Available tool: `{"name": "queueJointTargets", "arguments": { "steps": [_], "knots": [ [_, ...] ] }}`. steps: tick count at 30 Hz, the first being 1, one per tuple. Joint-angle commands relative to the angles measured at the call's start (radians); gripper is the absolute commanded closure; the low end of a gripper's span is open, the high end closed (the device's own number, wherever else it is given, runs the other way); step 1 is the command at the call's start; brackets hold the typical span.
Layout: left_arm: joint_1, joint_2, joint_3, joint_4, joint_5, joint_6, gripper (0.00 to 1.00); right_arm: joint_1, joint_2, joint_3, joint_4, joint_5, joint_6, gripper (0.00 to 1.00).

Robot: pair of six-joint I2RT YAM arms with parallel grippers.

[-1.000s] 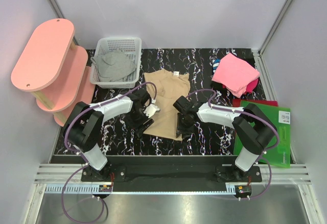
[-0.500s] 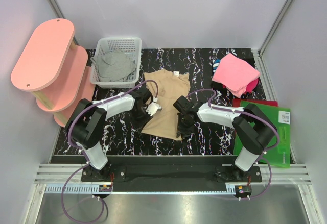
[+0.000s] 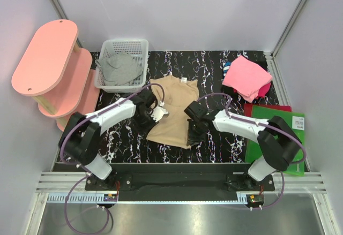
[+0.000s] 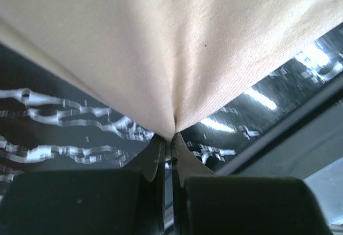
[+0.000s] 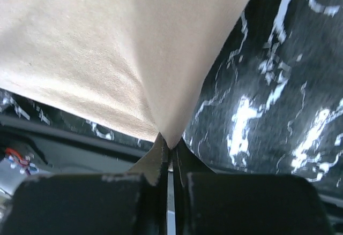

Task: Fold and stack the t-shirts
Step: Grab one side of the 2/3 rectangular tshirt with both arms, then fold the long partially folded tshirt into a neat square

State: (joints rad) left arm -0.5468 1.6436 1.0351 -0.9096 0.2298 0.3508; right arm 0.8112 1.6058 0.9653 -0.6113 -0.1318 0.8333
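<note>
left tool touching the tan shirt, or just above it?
Touching. In the left wrist view the left tool is shut on the tan t-shirt, and the cloth puckers into a point pinched at the tool's tip.

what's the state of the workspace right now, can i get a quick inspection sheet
surface: black marbled tabletop, bare patches visible around the shirt
job's things: tan t-shirt spread at centre; grey t-shirt crumpled in the white mesh basket; pink t-shirt folded at far right
clutter: green sheet at near right; pink shelf at left
grippers: left gripper fingers shut on the tan t-shirt's near-left edge; right gripper fingers shut on its near-right edge
cables: purple cables looping along both arms, one arching over the tan t-shirt
surroundings: white walls; metal rail at the near edge
</note>
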Motion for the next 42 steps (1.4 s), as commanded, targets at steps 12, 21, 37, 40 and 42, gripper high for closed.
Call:
{"name": "queueJointTargets", "arguments": {
  "steps": [12,21,37,40,42],
  "knots": [
    [0.005,-0.402,-0.024,-0.394,0.013,0.126,0.94,0.195,-0.257,-0.069,-0.165,-0.14,0.133,1.0],
    [0.005,-0.518,-0.024,-0.505,-0.014,0.162,0.92,0.305,-0.353,-0.079,-0.217,-0.157,0.239,1.0],
    [0.004,-0.524,0.086,-0.56,-0.03,0.192,0.94,0.326,-0.354,-0.007,-0.272,-0.112,0.254,1.0],
    [0.002,-0.45,0.121,-0.539,-0.03,0.191,0.94,0.307,-0.32,0.033,-0.285,-0.066,0.231,1.0],
    [0.004,-0.412,0.131,-0.514,-0.038,0.194,0.94,0.295,-0.313,0.055,-0.285,-0.035,0.217,1.0]
  ]
}}
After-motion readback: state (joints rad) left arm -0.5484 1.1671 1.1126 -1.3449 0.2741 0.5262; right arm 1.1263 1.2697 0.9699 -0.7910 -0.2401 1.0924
